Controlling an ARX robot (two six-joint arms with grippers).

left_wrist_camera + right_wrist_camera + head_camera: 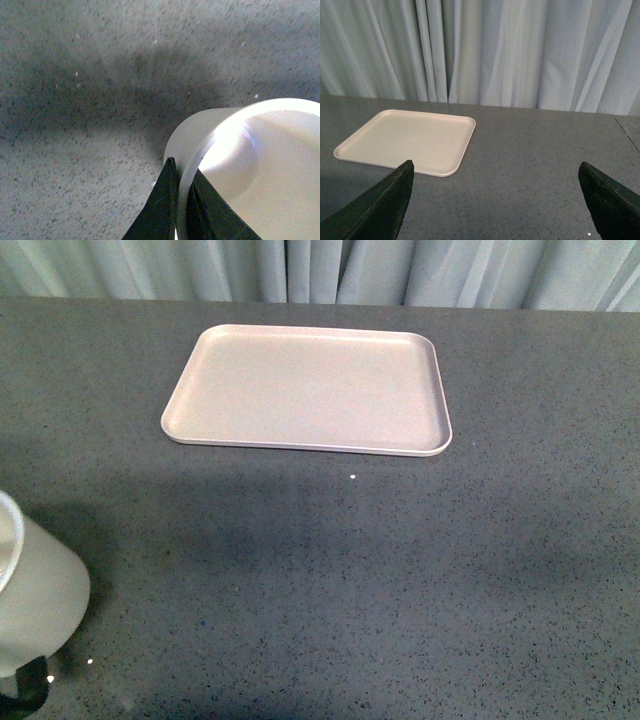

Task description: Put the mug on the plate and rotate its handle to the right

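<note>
The white mug [38, 598] shows at the near left edge of the front view, tilted, with its black handle [30, 688] at the bottom of the frame. My left gripper [184, 168] is shut on the mug [260, 165], one black finger [160, 205] outside the wall and the other inside the rim. The smiley print is hidden. The cream-pink plate [305, 390] lies empty at the far middle of the table, well away from the mug. My right gripper [495, 170] is open over bare table, with the plate [410, 140] ahead of it and to one side.
The dark grey speckled tabletop [400, 560] stretches between the mug and the plate. Pale curtains [495, 50] hang along the table's far edge.
</note>
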